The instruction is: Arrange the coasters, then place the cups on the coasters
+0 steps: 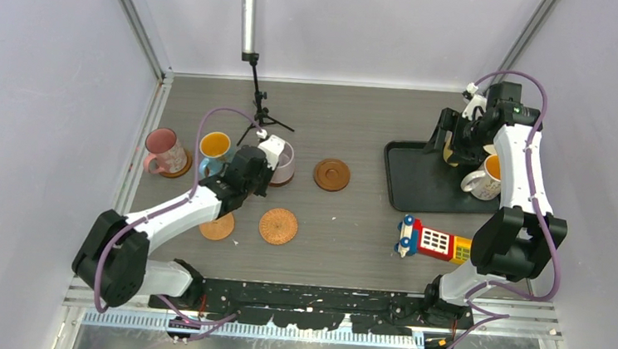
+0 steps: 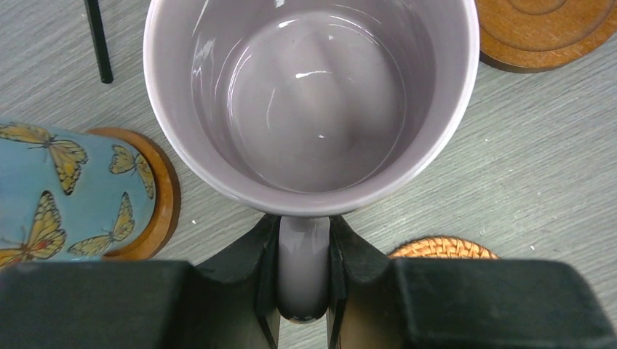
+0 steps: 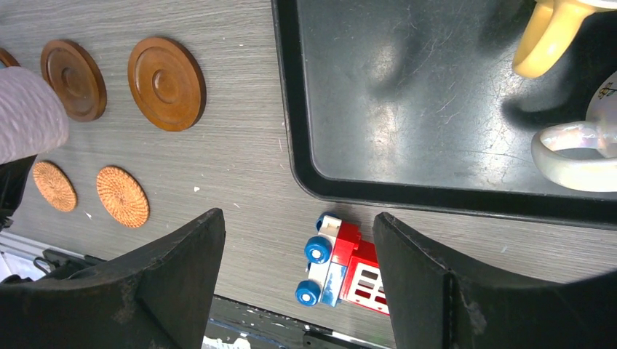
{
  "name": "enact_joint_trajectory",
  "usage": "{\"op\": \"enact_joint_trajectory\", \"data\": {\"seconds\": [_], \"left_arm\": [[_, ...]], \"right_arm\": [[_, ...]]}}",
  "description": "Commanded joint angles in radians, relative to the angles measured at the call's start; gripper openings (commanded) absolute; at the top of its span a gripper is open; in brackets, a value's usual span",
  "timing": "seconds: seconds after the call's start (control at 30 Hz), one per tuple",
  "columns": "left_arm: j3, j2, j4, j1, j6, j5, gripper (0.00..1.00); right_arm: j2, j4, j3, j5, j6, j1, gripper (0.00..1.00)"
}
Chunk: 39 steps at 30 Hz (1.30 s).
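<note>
A robot lab cell: plain white panels (image 1: 46, 79) on aluminium posts (image 1: 134, 19) enclose a grey table (image 1: 360, 120), with the left arm (image 1: 174, 210) and right arm (image 1: 526, 179) bolted at its near edge (a small black tripod (image 1: 260, 112) stands at the back, left of centre).

Tabletop (image 1: 364, 191) lies open between coaster (image 1: 331, 175) and tray (image 1: 422, 183); tripod (image 1: 258, 104) crowds mug (image 1: 287, 169).

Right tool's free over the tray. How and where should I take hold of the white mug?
Take the white mug by its handle. The mug stands upright on the tray, and the handle juts left over bare tray, so it looks reachable. Bring the open right tool down from above on that side, one finger each side of the loop.
</note>
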Motion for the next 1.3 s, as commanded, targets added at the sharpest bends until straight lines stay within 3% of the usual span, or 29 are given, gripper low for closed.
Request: {"op": "enact_joint_trajectory", "data": {"seconds": [0.0,1.1,1.27], "left_arm": [[0.049,0.032,0.215,0.009,-0.034,-0.029,0.0],[0.074,0.223,0.248,0.063,-0.067,0.017,0.0],[0.074,0.227,0.211,0.062,-0.099,0.03,0.18]], "right_arm": [[-0.009,-0.005,0.006,0.015,-0.022,0.003,0.79],[-0.003,-0.006,0.0,0.033,-0.029,0.001,0.79],[-0.003,-0.005,-0.003,0.034,-0.027,0.001,0.79]]}}
